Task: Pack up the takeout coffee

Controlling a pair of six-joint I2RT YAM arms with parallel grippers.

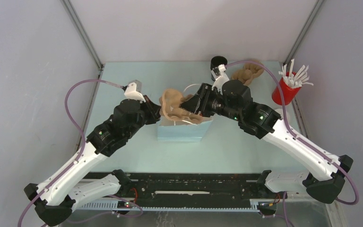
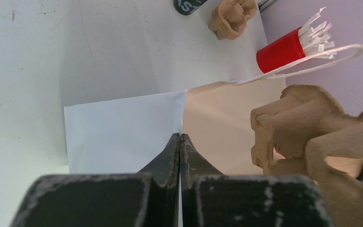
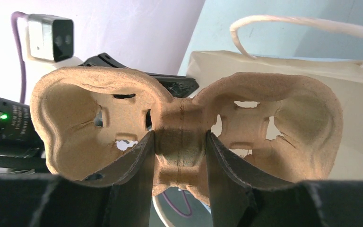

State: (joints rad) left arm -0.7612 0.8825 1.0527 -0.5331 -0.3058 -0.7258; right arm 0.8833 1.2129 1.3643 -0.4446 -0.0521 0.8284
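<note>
A light blue paper bag with white cord handles stands open at mid-table. My left gripper is shut on the bag's rim at a corner fold. My right gripper is shut on the middle bridge of a brown pulp cup carrier. The carrier hangs tilted over the bag's mouth, with its cup wells empty. In the left wrist view the carrier fills the right side, above the bag's beige inside. The takeout coffee is hidden; a white rounded edge beside my right forearm cannot be identified.
A lidless black cup stands at the back centre. A second pulp carrier lies next to it. A red cup of white sticks stands at the back right, close to the right wall. Grey walls enclose the table.
</note>
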